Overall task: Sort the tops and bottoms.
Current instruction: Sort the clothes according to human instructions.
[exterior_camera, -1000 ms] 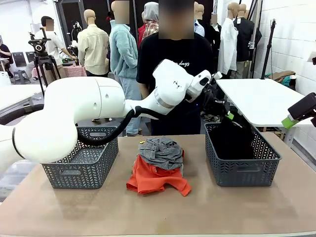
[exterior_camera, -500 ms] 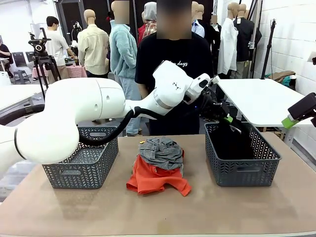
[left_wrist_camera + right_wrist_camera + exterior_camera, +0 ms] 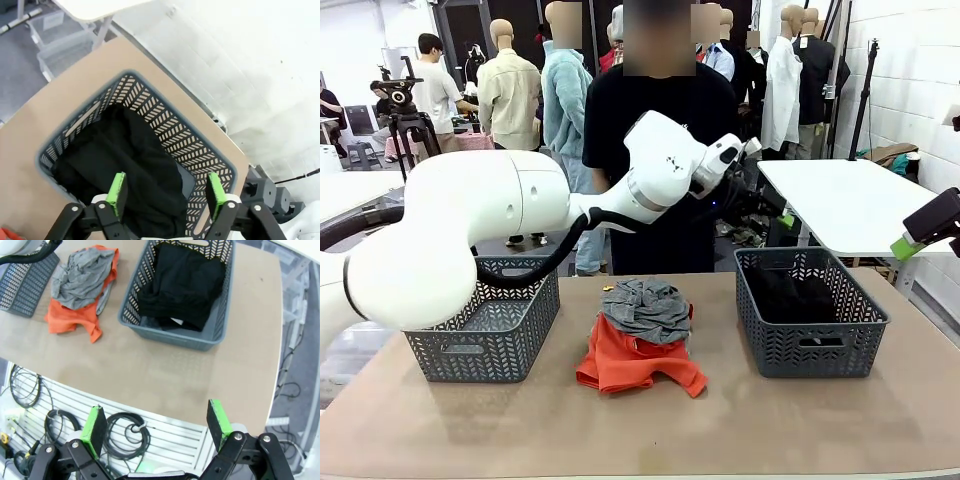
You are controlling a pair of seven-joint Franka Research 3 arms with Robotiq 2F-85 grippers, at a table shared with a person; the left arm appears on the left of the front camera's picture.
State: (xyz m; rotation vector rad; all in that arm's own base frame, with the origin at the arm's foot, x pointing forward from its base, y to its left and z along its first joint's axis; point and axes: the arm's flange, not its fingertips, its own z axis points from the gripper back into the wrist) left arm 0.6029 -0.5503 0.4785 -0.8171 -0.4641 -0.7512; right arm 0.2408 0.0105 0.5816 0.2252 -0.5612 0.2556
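The left claw (image 3: 166, 192) is hanging open and empty over the bottoms (image 3: 135, 160) in their basket (image 3: 172, 131), while the tops (image 3: 642, 335) are lying on the tabletop (image 3: 770, 425) toward the robot's left, farther from the open right claw (image 3: 157, 425).

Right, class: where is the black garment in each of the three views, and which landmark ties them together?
Front view: black garment right of centre, inside the right-hand basket.
Left wrist view: black garment at lower centre.
Right wrist view: black garment at top centre.
Shared landmark: the grey basket holding it.
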